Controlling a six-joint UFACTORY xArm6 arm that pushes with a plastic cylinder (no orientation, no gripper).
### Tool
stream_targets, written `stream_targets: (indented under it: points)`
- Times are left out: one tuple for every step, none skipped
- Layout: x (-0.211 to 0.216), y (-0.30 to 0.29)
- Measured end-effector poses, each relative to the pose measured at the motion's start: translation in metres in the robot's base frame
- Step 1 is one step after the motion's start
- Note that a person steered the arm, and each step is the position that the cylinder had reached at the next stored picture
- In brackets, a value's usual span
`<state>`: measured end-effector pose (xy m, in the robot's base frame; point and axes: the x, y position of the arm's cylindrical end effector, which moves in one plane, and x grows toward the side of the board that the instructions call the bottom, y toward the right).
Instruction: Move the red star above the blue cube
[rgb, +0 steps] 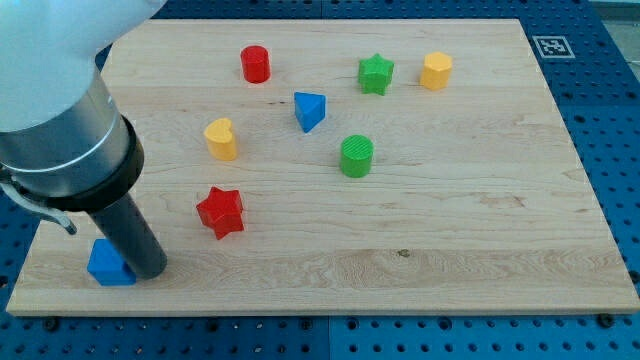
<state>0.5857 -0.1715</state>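
The red star (220, 211) lies at the board's lower left. The blue cube (108, 264) sits at the view's bottom left corner of the board, partly hidden behind my rod. My tip (150, 272) rests on the board right beside the blue cube, on its right side, touching or nearly so. The red star is up and to the right of my tip, apart from it.
A red cylinder (256, 64), a blue triangular block (310, 110), a yellow heart-shaped block (221, 139), a green cylinder (356, 156), a green star (376, 74) and a yellow hexagonal block (436, 71) lie across the wooden board (450, 250). Blue pegboard surrounds it.
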Motion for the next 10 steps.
stream_targets:
  points:
    - [0.002,0.031]
    - [0.003,0.072]
    - [-0.014,0.087]
    - [-0.042,0.088]
    - [-0.059,0.089]
    - [-0.075,0.089]
    - [-0.092,0.079]
    - [-0.093,0.065]
    - [-0.094,0.036]
    - [-0.106,0.017]
